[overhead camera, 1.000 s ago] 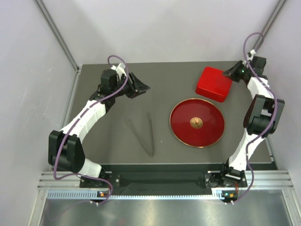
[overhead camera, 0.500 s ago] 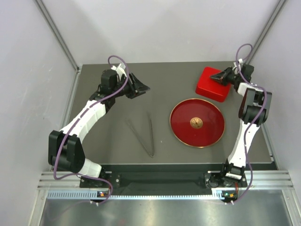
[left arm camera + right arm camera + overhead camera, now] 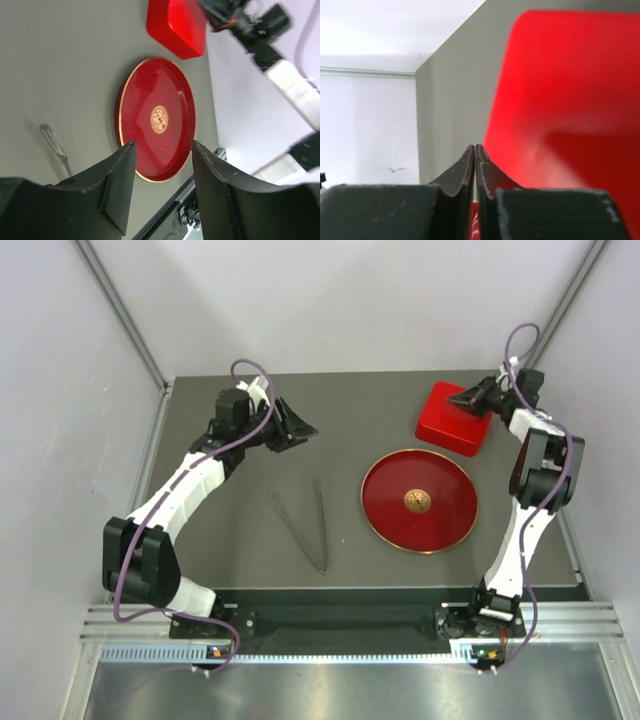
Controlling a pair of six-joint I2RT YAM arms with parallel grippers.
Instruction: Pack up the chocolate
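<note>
Right tool (image 3: 462, 399) pinched shut, empty, at red box (image 3: 450, 425); left tool (image 3: 310, 426) gaped. Chocolate unseen; judged light, smudgy, so grip sides gently.

A dark grey table (image 3: 350, 410) fills the enclosure, matt and evenly lit. Pale walls (image 3: 330, 300) rise beyond the left gripper (image 3: 308, 426) and the right gripper (image 3: 455, 400), and on the outer side of each. Slanting metal posts (image 3: 120, 308) mark the far corners. Nearer than both grippers, an aluminium rail (image 3: 330, 638) edges the table.
</note>
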